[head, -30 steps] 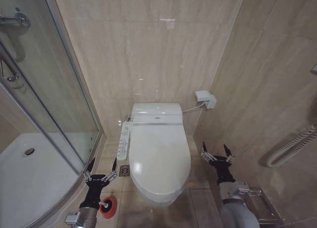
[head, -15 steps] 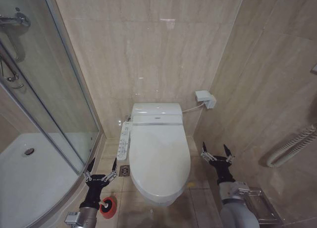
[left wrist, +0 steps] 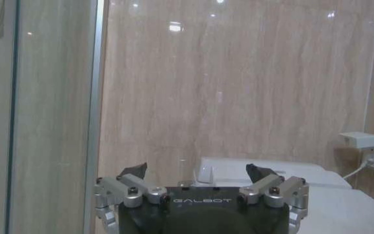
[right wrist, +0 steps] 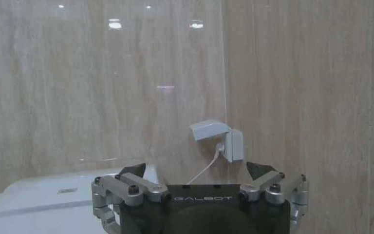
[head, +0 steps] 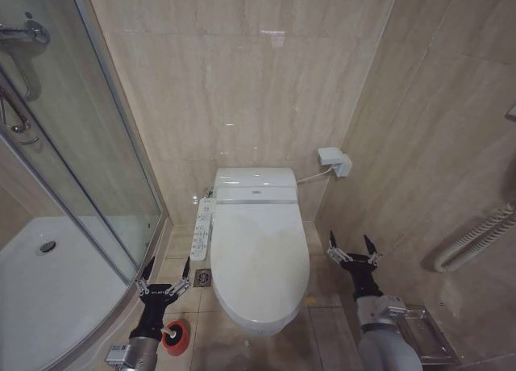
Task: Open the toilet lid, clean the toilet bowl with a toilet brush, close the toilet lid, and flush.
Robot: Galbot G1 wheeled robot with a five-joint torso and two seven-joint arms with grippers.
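The glossy white toilet lid [head: 260,262] lies flat, covering the toilet bowl, whose rim [head: 242,323] shows under its front. A long button panel [head: 201,228] runs along the bowl's left side. The toilet brush [head: 175,336], black in a red cup holder, stands on the floor at the lower left. My left gripper [head: 168,268] hovers open just above the brush, left of the toilet. My right gripper [head: 352,245] is open to the right of the toilet, near the wall. Both grippers, left [left wrist: 196,170] and right [right wrist: 196,168], point at the back wall with nothing between their fingers.
A glass shower enclosure [head: 72,185] with a white tray fills the left. A floor drain [head: 201,279] sits beside the bowl. A wall socket with cable [head: 334,161] is behind the toilet's right. A white coiled hose [head: 476,238] and clear holder [head: 427,335] are on the right wall.
The toilet has not moved in the head view. Both grippers have stayed where they were, still open.
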